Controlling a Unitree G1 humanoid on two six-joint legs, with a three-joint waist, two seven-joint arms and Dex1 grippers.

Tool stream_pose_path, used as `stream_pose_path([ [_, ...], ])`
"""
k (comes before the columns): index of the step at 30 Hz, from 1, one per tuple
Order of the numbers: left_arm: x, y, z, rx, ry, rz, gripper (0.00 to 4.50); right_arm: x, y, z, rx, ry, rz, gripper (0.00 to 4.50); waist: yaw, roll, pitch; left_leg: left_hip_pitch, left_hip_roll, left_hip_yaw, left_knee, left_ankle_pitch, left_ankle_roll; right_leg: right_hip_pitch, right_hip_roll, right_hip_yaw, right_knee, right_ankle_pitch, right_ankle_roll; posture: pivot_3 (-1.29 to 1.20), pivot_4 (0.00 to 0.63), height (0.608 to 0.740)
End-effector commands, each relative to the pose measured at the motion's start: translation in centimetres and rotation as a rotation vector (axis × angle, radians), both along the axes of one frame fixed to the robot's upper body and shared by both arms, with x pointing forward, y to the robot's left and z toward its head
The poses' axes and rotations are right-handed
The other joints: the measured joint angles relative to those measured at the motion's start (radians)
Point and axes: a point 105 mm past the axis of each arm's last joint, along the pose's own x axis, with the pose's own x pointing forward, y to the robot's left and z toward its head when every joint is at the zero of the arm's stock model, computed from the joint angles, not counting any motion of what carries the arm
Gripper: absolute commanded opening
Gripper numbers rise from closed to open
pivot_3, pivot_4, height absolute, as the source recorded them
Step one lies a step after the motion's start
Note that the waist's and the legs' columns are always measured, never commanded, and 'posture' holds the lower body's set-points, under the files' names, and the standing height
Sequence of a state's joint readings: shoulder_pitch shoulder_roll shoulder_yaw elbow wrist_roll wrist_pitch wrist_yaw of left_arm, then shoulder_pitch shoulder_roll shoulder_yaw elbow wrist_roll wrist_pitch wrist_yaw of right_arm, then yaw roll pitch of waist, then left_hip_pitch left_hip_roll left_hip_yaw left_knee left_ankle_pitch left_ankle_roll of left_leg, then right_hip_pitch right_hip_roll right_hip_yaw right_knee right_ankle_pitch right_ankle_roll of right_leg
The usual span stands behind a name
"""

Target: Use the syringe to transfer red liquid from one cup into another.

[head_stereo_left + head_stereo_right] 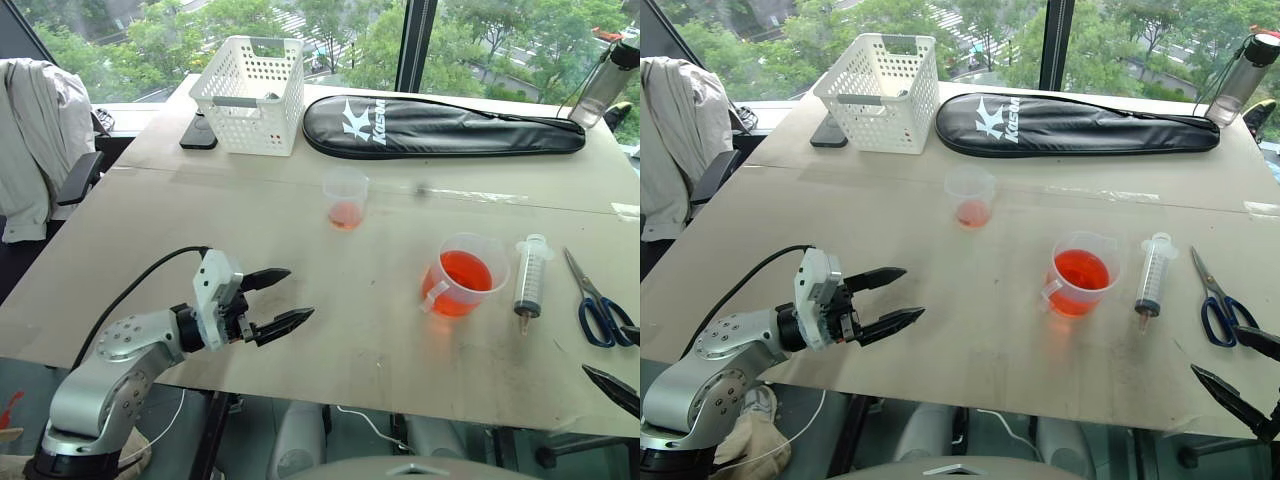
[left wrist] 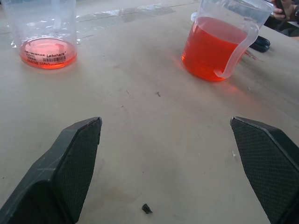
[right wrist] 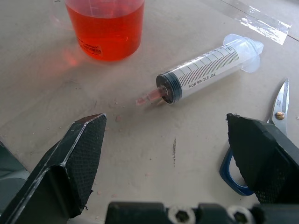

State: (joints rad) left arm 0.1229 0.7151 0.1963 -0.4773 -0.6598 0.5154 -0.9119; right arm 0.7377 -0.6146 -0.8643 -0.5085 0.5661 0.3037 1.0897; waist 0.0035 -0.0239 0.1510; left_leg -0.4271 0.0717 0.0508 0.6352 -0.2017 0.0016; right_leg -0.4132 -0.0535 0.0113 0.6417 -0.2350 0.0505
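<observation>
Near the front left edge of the tabletop, the left pincer hangs just above the wood with its two black fingers spread wide. It holds nothing. It points across the tabletop toward the cups.

At the front right corner, the right pincer is partly cut off by the picture's edge, so just its two dark fingers poke in. From its own wrist view the fingers stand wide apart and hold nothing.

Just past the right pincer lies the syringe, flat on its side, with its short tip pointing toward the front edge. A bit of pink shows in the tip. Beside it, to the right, lie the blue-handled scissors, with the handles half hidden behind a finger in the right wrist view.

Left of the syringe stands the big cup with a handle, about half full of red liquid. Farther back and to the left stands the small cup, with a thin layer of red at the bottom.

At the far side sit a white basket, a long black bag, and a bottle cut off at the top.
</observation>
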Motion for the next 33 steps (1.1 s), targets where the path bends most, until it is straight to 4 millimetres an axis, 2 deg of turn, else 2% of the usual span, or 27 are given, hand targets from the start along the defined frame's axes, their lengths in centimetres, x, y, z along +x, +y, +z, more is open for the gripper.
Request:
stream_pose_path([
  [1, 0.6, -0.4, 1.7, -0.024, -0.087, 0.024, 4.5, 1.6, 0.3, 1.2, 0.023, -0.068, -0.031, 4.45, 0.001, 0.0, 0.0, 0.0, 0.0, 0.0, 0.0, 0.0, 0.0, 0.0, 0.0, 0.0, 0.0, 0.0, 0.0, 0.0, 0.15, 0.724],
  [4, 0.8, -1.2, 3.2, -0.073, -0.129, 0.011, 4.5, 3.9, 1.1, 2.8, 0.059, -0.091, -0.074, 4.45, -0.005, 0.0, 0.0, 0.0, 0.0, 0.0, 0.002, 0.0, 0.0, 0.0, 0.0, 0.001, 0.0, 0.0, 0.0, 0.0, 0.15, 0.724],
  [9, 0.3, -2.5, 4.8, -0.073, -0.233, -0.075, 4.5, 6.6, 0.0, 3.9, -0.175, 0.015, -0.251, 4.45, 0.0, 0.0, 0.0, -0.001, -0.001, 0.005, 0.002, 0.003, 0.005, 0.0, 0.001, 0.001, 0.001, 0.003, -0.004, 0.0, 0.15, 0.724],
  [14, -0.8, -4.2, 5.9, -0.121, -0.219, -0.234, 4.5, 10.7, 1.2, 5.8, -0.066, 0.094, -0.278, 4.45, 0.002, -0.002, 0.001, -0.003, -0.001, 0.005, 0.002, 0.003, 0.005, 0.0, 0.003, 0.002, 0.0, 0.003, -0.004, 0.0, 0.15, 0.724],
  [18, -1.1, -4.8, 6.5, -0.113, -0.232, -0.314, 4.5, 13.2, 0.6, 5.3, -0.043, 0.256, -0.433, 4.45, 0.004, -0.002, 0.002, -0.004, 0.0, 0.004, 0.003, 0.003, 0.005, -0.001, 0.004, 0.002, 0.0, 0.003, -0.004, 0.0, 0.15, 0.724],
  [21, -1.0, -5.0, 7.0, -0.109, -0.239, -0.337, 4.5, 14.7, 0.4, 4.5, -0.032, 0.336, -0.485, 4.45, 0.011, -0.002, 0.002, -0.005, 0.0, 0.003, 0.003, 0.003, 0.005, 0.0, 0.004, 0.002, 0.0, 0.003, -0.005, 0.0, 0.15, 0.724],
  [28, -1.1, -5.2, 7.2, -0.11, -0.235, -0.364, 4.5, 16.9, 0.5, 3.7, 0.055, 0.5, -0.506, 4.45, 0.004, -0.002, 0.002, -0.006, -0.001, 0.004, 0.003, 0.003, 0.006, -0.001, 0.005, 0.004, -0.001, 0.003, -0.004, 0.0, 0.15, 0.724],
  [33, -1.3, -5.4, 7.0, -0.109, -0.228, -0.371, 4.5, 18.1, 0.3, 2.5, 0.066, 0.586, -0.588, 4.45, -0.006, -0.002, 0.002, -0.005, 0.0, 0.004, 0.003, 0.003, 0.006, -0.001, 0.006, 0.005, 0.0, 0.003, -0.004, 0.0, 0.15, 0.724],
])
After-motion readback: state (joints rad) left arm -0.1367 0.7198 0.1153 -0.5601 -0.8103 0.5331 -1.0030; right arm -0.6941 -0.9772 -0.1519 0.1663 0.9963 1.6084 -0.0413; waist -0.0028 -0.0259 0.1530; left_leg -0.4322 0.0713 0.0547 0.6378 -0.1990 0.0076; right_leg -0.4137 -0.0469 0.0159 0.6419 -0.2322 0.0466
